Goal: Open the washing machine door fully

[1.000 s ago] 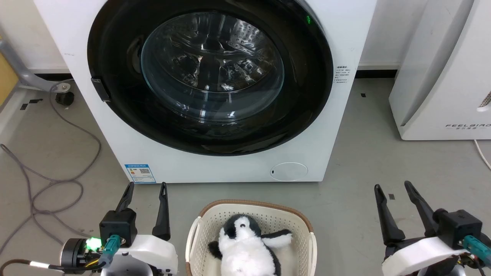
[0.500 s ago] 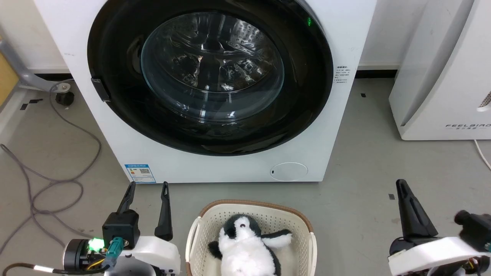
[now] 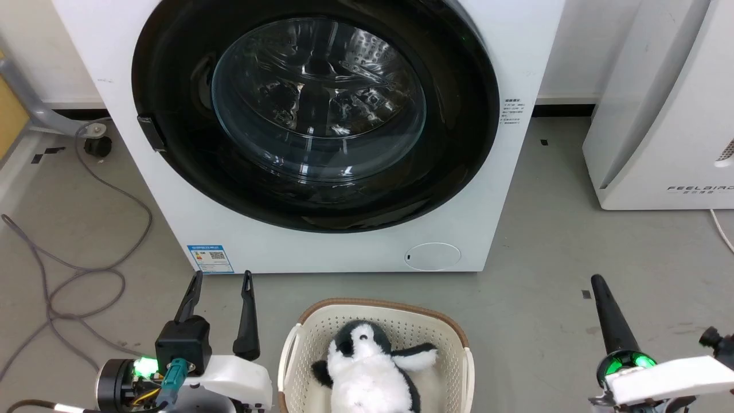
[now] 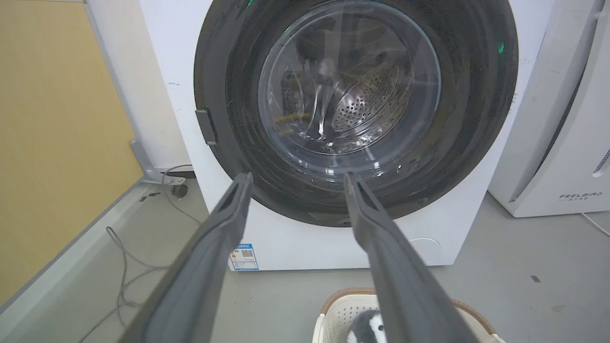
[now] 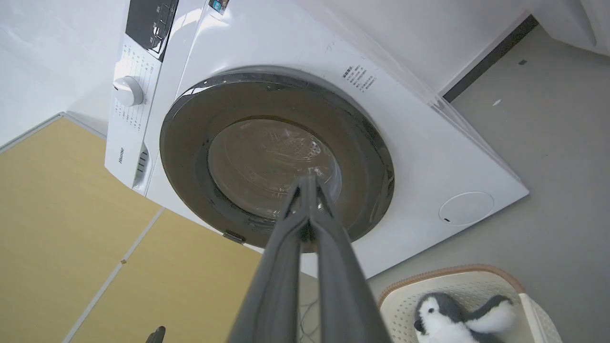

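Note:
The washing machine door is a big round glossy black disc with a bulging glass bowl, lying flush against the white machine front. A small dark catch sits on its left edge. The door fills the upper left wrist view, and in the right wrist view the door appears tilted. My left gripper is open and empty, low on the left, well short of the machine; its fingers frame the door's lower part. My right gripper is shut on nothing at the lower right, its fingertips pressed together.
A cream laundry basket holding a black-and-white penguin plush stands on the floor between my grippers. Grey cables loop on the floor at the left. A white appliance stands to the right. A yellow panel is at the far left.
My right gripper has shut and rolled onto its side, staying at about the same height. The left gripper has barely moved. The door stays as it was.

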You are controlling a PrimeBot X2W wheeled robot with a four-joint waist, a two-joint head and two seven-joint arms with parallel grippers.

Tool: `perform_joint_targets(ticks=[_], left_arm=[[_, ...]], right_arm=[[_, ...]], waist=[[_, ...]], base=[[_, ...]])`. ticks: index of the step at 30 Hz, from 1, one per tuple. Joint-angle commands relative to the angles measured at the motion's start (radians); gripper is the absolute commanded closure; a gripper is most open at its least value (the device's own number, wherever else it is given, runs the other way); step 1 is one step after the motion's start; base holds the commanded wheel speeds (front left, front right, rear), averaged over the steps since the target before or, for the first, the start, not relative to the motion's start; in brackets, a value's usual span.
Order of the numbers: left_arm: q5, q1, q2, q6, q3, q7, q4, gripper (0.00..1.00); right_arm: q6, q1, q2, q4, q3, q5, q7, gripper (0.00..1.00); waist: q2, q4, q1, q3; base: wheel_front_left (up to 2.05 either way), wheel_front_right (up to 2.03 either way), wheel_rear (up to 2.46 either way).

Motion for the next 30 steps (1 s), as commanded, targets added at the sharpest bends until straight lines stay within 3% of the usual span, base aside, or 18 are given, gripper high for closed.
perform_joint_targets(ticks=[1,6,16,23,30], left_arm=[[-0.003,-0.010,0.004,0.007,-0.004,-0.011,0.003,0.00],[-0.003,-0.012,0.005,0.015,-0.010,-0.021,0.005,0.00],[-0.004,-0.023,0.006,0.031,-0.021,-0.042,0.005,0.00],[-0.003,-0.039,0.007,0.039,-0.030,-0.054,0.001,0.00],[0.001,-0.074,0.013,0.051,-0.041,-0.071,-0.008,0.00]], right_arm=[[0.001,0.006,0.000,0.009,-0.006,0.065,0.009,1.00],[0.001,-0.001,0.000,0.041,-0.025,0.180,0.041,1.00],[0.001,-0.063,0.000,0.084,-0.071,0.284,0.057,1.00],[0.001,-0.155,-0.003,0.142,-0.127,0.325,0.079,1.00],[0.001,-0.325,-0.050,0.246,-0.191,0.402,0.104,1.00]], waist=[[0.0000,0.001,-0.0001,0.000],[0.0000,0.004,-0.0001,0.002],[0.0000,0.018,-0.0001,0.022],[0.0000,0.034,-0.0001,0.052],[0.0000,0.061,-0.0001,0.111]], base=[[0.00,0.00,0.00],[0.00,0.00,0.00],[0.00,0.00,0.00],[0.00,0.00,0.00],[0.00,0.00,0.00]])
